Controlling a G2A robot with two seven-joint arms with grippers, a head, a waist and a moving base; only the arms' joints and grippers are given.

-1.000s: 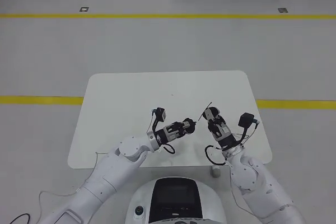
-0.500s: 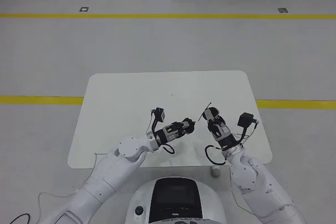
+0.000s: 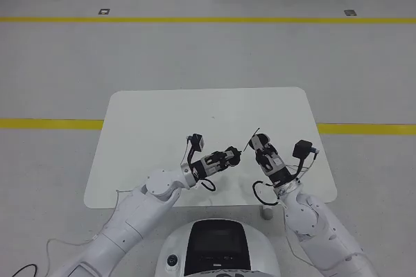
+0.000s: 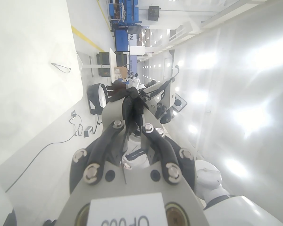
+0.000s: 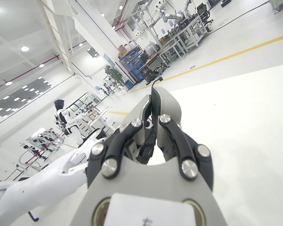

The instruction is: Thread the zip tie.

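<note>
White table stands on a gray floor, and two yellow lines run across that floor. From the top you see both arms held up over the near half of the table, close to each other. Your left gripper points across toward the right one. Your right gripper points away from the robot. The two tips are near each other, but they do not touch.

Look at the right wrist view. The fingers of your right gripper are pressed tight together, and the zip tie is pinched between them. A short, thin black bit of it sticks out past the tips and bends a little at its end. From the top you see it as a thin black line poking out of the right gripper, up in the air above the table.

Now look at the left wrist view. The fingers of your left gripper are squeezed together too. A thin black strip of the zip tie runs between them and back toward the wrist. Something dark and blurry sits at the very tip, and you cannot tell what it is. You also cannot tell if one end has gone into the other.

Far behind, in the right wrist view, another white robot stands near some racks, and a green plant stands by blue shelves.
</note>
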